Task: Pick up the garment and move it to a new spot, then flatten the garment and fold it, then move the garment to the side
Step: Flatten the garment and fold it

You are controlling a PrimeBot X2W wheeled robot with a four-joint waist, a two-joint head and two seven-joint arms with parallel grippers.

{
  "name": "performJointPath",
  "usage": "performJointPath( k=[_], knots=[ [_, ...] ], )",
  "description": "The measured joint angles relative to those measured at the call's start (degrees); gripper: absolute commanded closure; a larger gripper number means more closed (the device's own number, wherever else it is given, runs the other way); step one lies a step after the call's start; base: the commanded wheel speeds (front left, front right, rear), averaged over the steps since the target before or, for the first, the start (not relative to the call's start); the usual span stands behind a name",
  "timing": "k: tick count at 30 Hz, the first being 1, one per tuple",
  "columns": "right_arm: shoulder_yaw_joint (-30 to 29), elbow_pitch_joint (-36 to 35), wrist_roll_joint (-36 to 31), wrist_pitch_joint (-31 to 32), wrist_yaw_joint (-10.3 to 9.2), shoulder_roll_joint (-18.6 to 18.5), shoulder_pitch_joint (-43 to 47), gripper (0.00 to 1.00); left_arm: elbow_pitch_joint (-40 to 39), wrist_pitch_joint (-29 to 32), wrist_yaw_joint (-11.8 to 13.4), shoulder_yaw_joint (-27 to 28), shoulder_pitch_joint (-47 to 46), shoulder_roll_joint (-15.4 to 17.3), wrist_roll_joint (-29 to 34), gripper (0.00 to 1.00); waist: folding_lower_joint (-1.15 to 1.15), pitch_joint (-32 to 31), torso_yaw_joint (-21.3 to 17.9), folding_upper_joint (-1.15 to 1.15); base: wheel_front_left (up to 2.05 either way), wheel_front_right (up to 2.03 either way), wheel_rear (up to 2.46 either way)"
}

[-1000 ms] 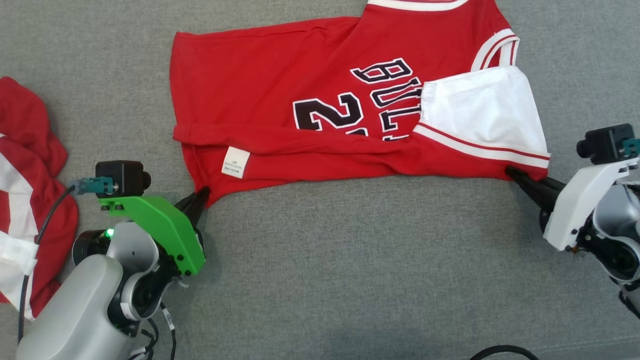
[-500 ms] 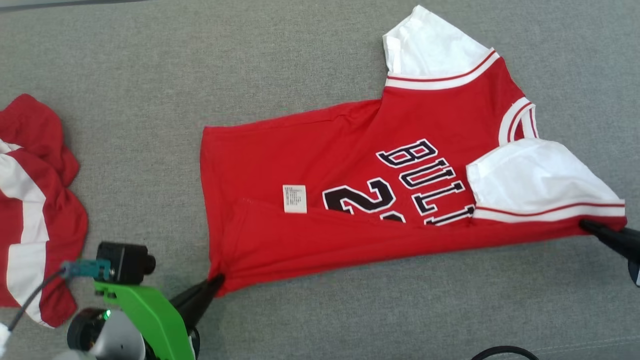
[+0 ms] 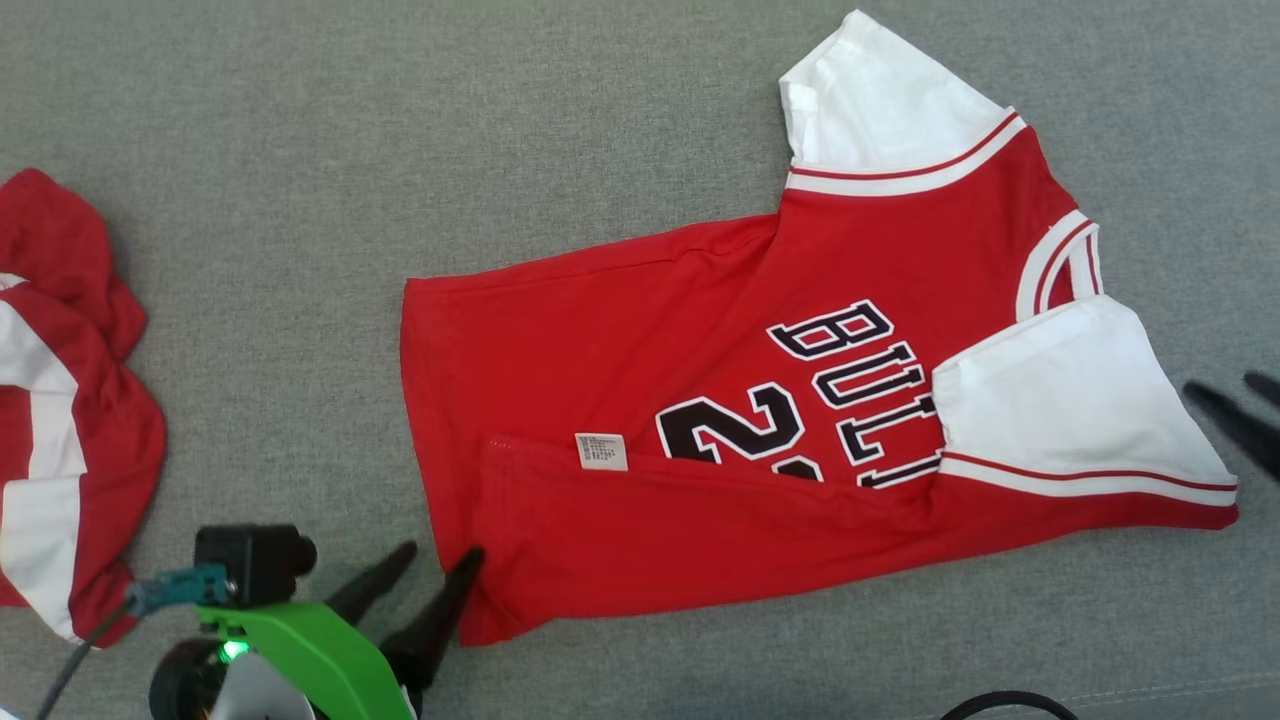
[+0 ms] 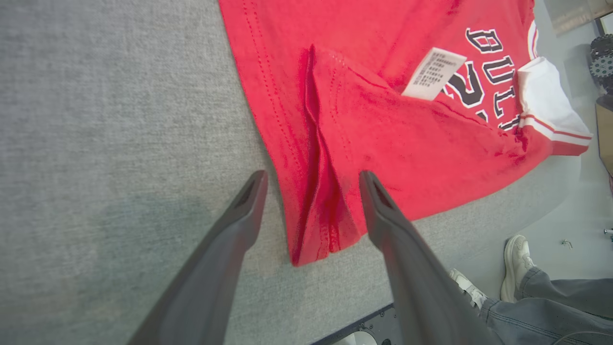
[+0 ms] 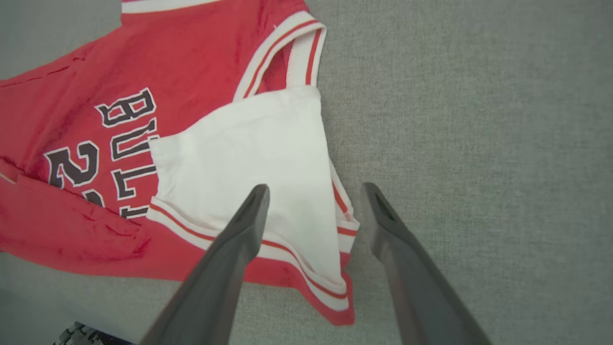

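Likely soft, light jersey (image 3: 640,400) mid-frame: pinch lower hem and sleeve corners. Left gripper (image 3: 440,555), right gripper (image 3: 1225,385) spread, empty.

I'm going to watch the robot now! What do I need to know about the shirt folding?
Left gripper: open at the hem corner of the jersey, holding nothing.
Right gripper: open beside the near sleeve, holding nothing.
Things: the jersey lies on the grey cloth; a second garment, red and white, is bunched at the left.
Done: jersey laid out flat; its near long edge and near sleeve are folded over.
Left: fold in the far sleeve and far side, finish folding, move it aside.
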Motion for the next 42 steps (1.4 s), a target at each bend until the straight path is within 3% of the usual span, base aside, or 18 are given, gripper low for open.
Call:
performJointPath(
  k=[6,12,17,24,31,32,33,34,35,42],
  knots=[
    [-4.21,-2.15,-4.08,1.70,-0.03,-2.66,-11.57,0.00,-0.34,1.68,1.79,3.01,-12.31,-0.15,2.91,0.00,0.00,2.90,1.05,0.00,0.00,0.00,0.00],
    [1.80,5.48,-14.02,4.42,-0.02,4.46,-31.76,0.00,13.62,5.78,-0.53,-1.31,-29.30,-7.92,4.69,0.00,0.00,7.42,3.41,0.00,0.00,0.00,0.00],
    [7.78,15.32,-21.23,3.63,0.01,11.92,-44.75,0.00,23.16,6.44,-3.24,-4.32,-37.54,-11.12,7.72,0.00,0.01,10.36,6.64,0.00,0.00,0.00,0.00],
    [13.14,26.61,-24.93,1.57,0.01,14.26,-52.25,0.00,27.10,7.44,-6.20,-6.69,-41.37,-13.49,8.03,0.00,0.01,12.38,11.31,0.00,0.00,0.00,0.00],
    [17.11,32.38,-25.12,0.21,0.01,14.50,-56.22,0.00,29.55,7.60,-8.05,-7.19,-42.88,-15.37,7.05,0.00,0.00,13.66,13.42,0.00,0.00,0.00,0.00],
    [17.59,32.89,-24.98,-0.04,0.01,14.57,-56.71,0.13,29.91,7.59,-8.39,-7.24,-43.14,-15.46,6.93,0.00,0.00,13.78,13.42,0.00,0.00,0.00,0.00],
    [18.17,33.36,-24.96,-0.38,0.01,14.52,-57.23,0.53,30.23,7.56,-8.56,-7.19,-43.34,-15.61,6.86,0.23,0.00,13.85,13.36,0.00,0.00,0.00,0.00],
    [18.70,33.63,-24.88,-0.51,0.01,14.48,-57.60,1.00,30.70,7.50,-8.96,-7.00,-43.42,-15.90,6.45,0.89,0.00,13.87,13.28,0.00,0.00,0.00,0.00],
    [19.20,34.04,-24.34,-0.75,0.02,14.49,-57.83,1.00,31.09,7.55,-9.77,-6.98,-43.51,-16.02,5.88,1.00,0.00,13.84,13.17,0.00,0.00,0.00,0.00],
    [21.62,34.99,-20.06,-4.10,0.02,13.94,-58.03,1.00,33.03,6.97,-13.08,-6.11,-43.15,-17.15,2.27,1.00,0.00,12.92,11.96,0.00,0.00,0.00,0.00]
  ],
)
